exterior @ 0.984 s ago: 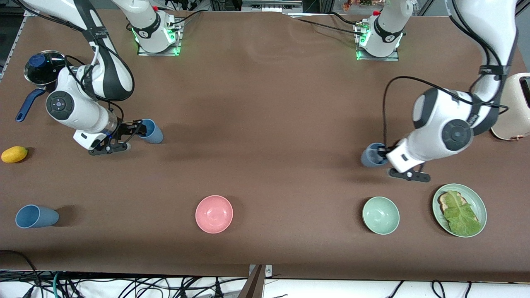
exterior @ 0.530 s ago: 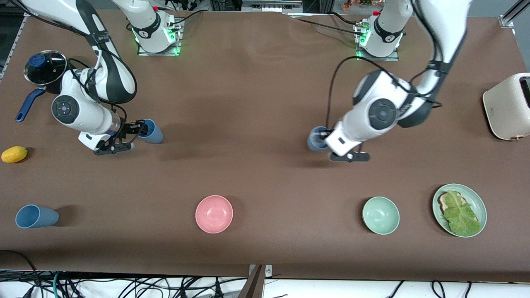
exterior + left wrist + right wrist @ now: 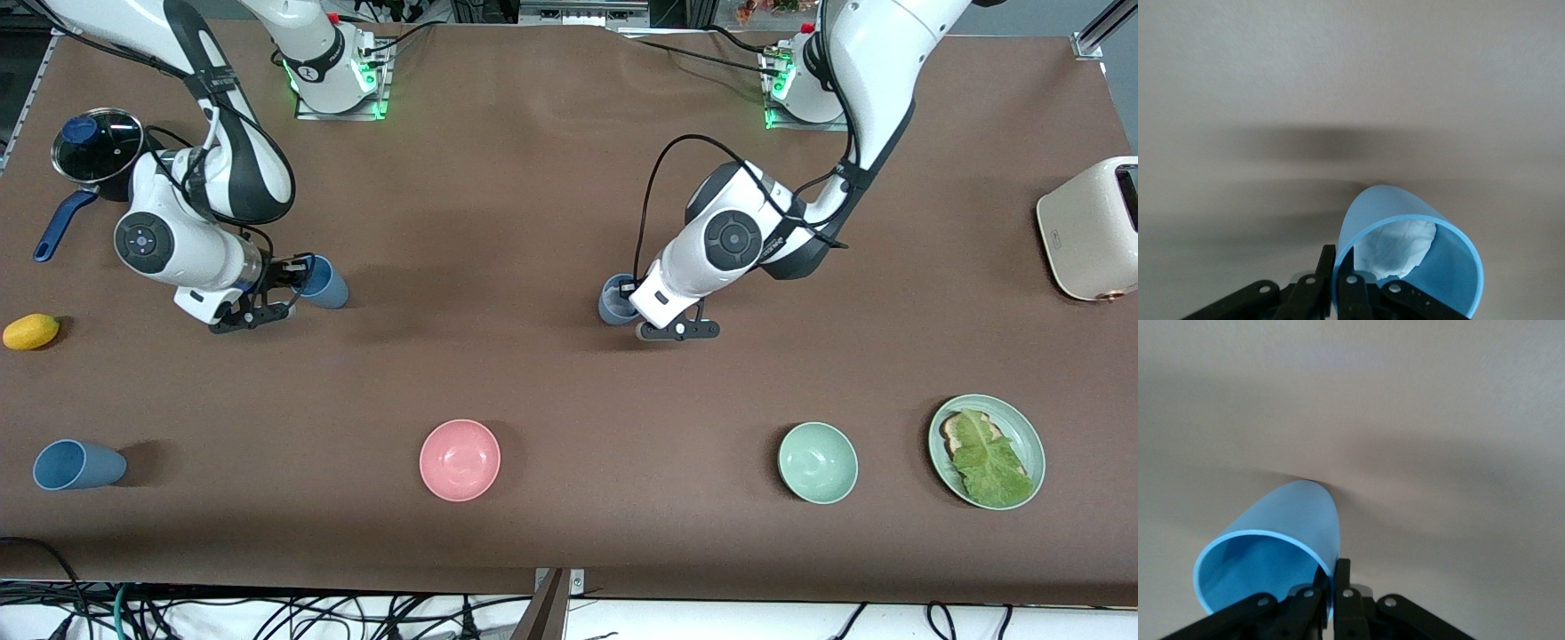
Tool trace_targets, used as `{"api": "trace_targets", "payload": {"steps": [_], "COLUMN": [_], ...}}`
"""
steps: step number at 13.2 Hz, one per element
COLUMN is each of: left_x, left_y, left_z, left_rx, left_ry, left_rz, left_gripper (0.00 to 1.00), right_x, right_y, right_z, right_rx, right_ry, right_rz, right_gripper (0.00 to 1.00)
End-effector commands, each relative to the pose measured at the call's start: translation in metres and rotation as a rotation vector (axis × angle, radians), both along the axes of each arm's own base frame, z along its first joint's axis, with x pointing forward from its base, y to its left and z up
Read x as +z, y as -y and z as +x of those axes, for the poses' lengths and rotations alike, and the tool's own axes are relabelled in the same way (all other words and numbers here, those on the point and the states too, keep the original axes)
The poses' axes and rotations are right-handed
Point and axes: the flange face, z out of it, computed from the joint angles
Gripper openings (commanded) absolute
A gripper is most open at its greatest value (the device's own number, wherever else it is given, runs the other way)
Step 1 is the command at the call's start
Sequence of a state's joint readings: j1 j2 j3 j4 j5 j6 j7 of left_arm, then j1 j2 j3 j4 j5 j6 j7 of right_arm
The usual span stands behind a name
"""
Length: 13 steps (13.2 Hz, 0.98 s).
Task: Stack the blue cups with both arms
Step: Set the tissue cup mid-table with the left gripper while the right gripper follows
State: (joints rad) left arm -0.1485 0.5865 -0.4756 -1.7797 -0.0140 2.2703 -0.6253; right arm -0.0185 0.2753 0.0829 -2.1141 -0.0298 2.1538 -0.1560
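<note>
Pot lid (image 3: 96, 145) with a blue knob lies at the right arm's end of the table, with a blue handle (image 3: 62, 224) sticking out beside it. Nearer the front camera are a lemon (image 3: 31, 331) and, nearer still, a spare blue cup (image 3: 76, 465) on its side.

The right gripper (image 3: 283, 286) pinches the rim of cup one (image 3: 322, 282), one finger inside and one outside. In the right wrist view the fingers (image 3: 1338, 577) close on the wall of the cup (image 3: 1275, 543), which tilts, its base low against the brown table (image 3: 533, 178).

A pink bowl (image 3: 460, 460) sits near the table's front edge, about midway along.

The left gripper (image 3: 633, 298) holds cup two (image 3: 615, 299) by the rim over the middle of the table. In the left wrist view its fingers (image 3: 1328, 270) clamp the wall of the cup (image 3: 1405, 257), with something pale and crumpled showing inside. Whether this cup touches the table I cannot tell. The two held cups are well apart.

Toward the left arm's end, near the front edge, are a green bowl (image 3: 817, 462) and a green plate (image 3: 1031, 436) carrying toast and a lettuce leaf (image 3: 991, 462). A cream toaster (image 3: 1092, 228) stands at the table's end.
</note>
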Motion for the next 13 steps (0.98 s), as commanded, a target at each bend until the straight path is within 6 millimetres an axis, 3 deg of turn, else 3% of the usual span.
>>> {"api": "trace_targets", "payload": {"steps": [1, 2, 3, 6, 8, 11, 13], "left_x": [0.000, 0.000, 0.003, 0.037, 0.081, 0.162, 0.207], "left_y": [0.011, 0.011, 0.010, 0.004, -0.015, -0.066, -0.081], "left_z": [0.001, 0.000, 0.000, 0.002, 0.005, 0.035, 0.043], "left_rx": [-0.003, -0.002, -0.002, -0.013, -0.006, -0.012, -0.064], "left_ry": [0.000, -0.001, -0.002, 0.019, 0.036, 0.042, 0.035], "left_rz": [-0.012, -0.011, -0.009, 0.012, 0.045, 0.140, 0.231], "left_gripper": [0.43, 0.92, 1.00, 1.00, 1.00, 1.00, 1.00], "right_x": [0.033, 0.045, 0.060, 0.096, 0.107, 0.115, 0.121], "right_y": [-0.008, -0.009, -0.016, -0.065, -0.108, -0.172, -0.223], "right_z": [0.033, 0.044, 0.057, 0.076, 0.079, 0.070, 0.071], "right_rx": [0.010, 0.000, -0.019, -0.099, -0.164, -0.264, -0.360], "right_ry": [-0.032, -0.054, -0.069, -0.085, -0.054, -0.040, -0.028], "right_rz": [-0.005, -0.005, -0.012, -0.056, -0.070, -0.068, -0.049], "right_gripper": [0.00, 0.00, 0.00, 0.00, 0.00, 0.00, 0.00]}}
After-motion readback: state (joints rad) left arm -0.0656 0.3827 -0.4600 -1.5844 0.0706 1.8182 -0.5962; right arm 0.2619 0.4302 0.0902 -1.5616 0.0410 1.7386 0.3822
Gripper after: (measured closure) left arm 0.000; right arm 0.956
